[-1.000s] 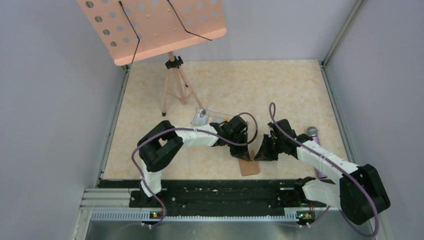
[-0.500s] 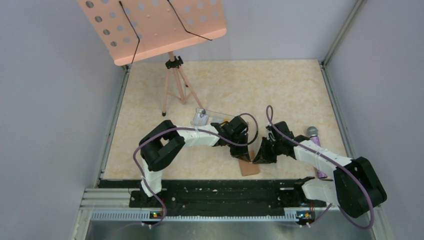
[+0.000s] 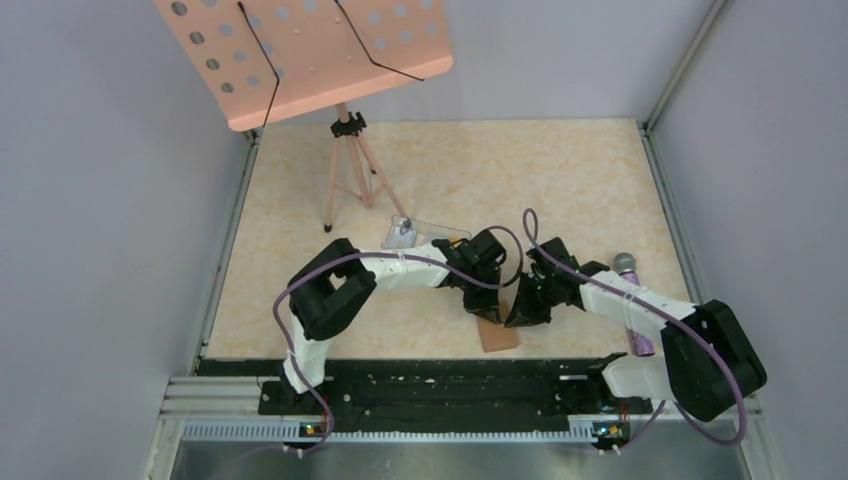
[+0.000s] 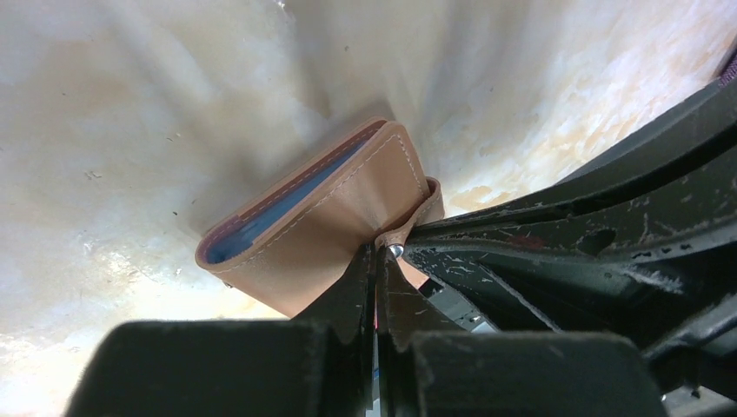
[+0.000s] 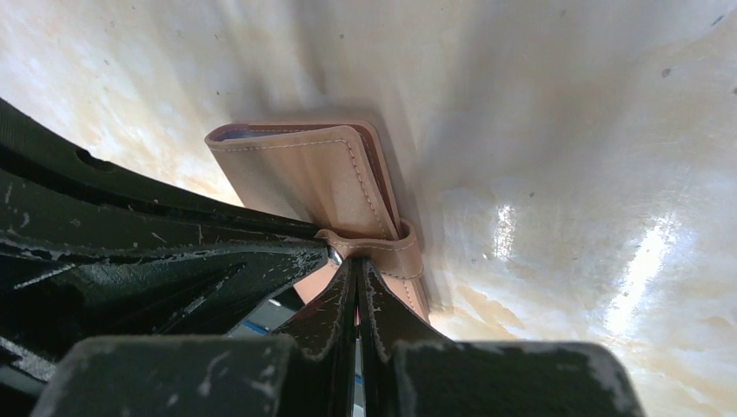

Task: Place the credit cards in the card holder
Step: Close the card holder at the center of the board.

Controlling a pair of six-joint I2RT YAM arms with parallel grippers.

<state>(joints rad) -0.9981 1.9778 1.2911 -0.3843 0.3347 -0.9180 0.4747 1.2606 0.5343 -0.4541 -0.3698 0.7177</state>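
Plain grey walls (image 3: 100, 250) enclose a beige marbled desk (image 3: 560, 170); a pink perforated music stand (image 3: 300, 55) stands near its far-left corner.

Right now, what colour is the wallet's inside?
The wallet is blue inside, tan outside; the left wrist view shows it best.

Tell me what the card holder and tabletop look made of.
Card holder: tan leather or faux leather, matte, with pale stitching along the edges, a shiny metal-looking snap stud on the tab and a bluish lining inside. Tabletop: beige marble-pattern surface, glossy with glare streaks, probably laminate or vinyl, though real stone can't be ruled out.
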